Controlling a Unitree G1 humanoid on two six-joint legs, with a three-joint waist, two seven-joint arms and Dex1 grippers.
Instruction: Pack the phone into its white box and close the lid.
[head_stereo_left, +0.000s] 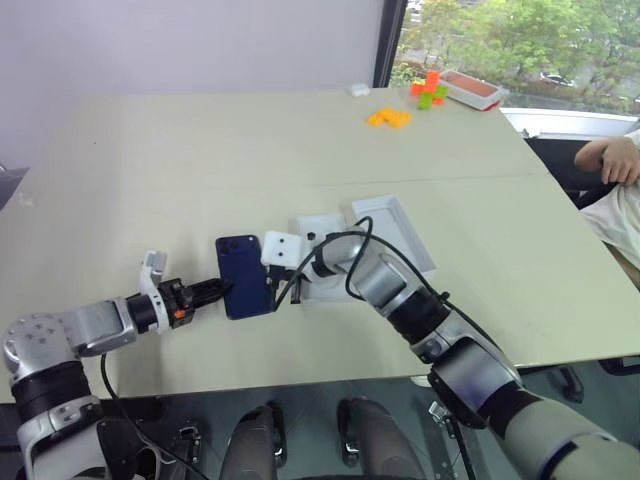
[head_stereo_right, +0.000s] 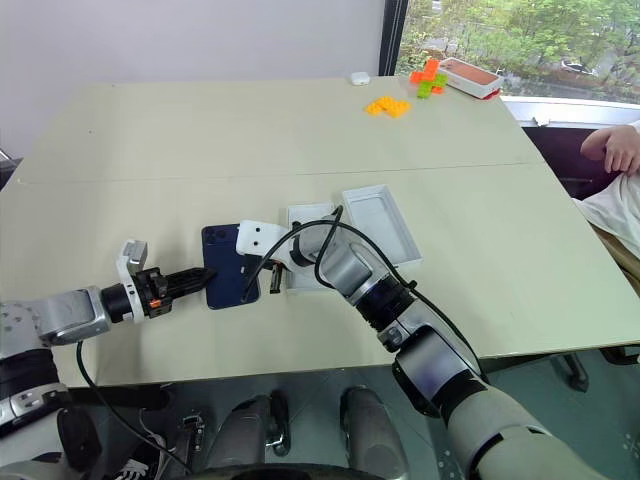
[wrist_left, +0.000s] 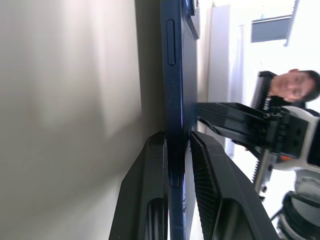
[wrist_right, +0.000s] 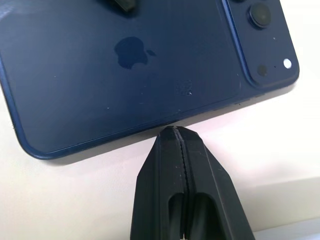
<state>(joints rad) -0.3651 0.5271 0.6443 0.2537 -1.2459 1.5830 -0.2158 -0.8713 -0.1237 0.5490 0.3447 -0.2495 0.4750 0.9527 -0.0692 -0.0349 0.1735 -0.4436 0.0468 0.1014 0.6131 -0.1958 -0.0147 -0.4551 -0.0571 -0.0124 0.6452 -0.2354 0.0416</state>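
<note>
The phone (head_stereo_left: 244, 276) lies back-up on the pale worktop (head_stereo_left: 200, 160), its camera cluster at the far corner. The left gripper (head_stereo_left: 222, 291) reaches in from the robot's left, level with the surface, and its jaws pinch the phone's near edge: in the left wrist view one black finger (wrist_left: 150, 190) sits under the slab and the other over it, both pressed against the navy body. The right gripper (wrist_right: 174, 131) comes in from the opposite side, jaws fully closed with the two pads flat together and nothing between them, the tip resting right at the phone's long edge (touching or just short of it, I cannot tell which).

Just to the right of the phone, partly hidden behind the right wrist, lies a white box piece (head_stereo_right: 308, 222) on the worktop. Beside that, a little farther right, sits an open white rectangular shell (head_stereo_left: 396, 228), tilted relative to the worktop edge.

At the far side of the worktop lie yellow blocks (head_stereo_left: 388, 117), orange and green blocks (head_stereo_left: 430, 88) and a red and white tray (head_stereo_left: 474, 89). A person's arm (head_stereo_left: 610, 160) rests at the right edge.
</note>
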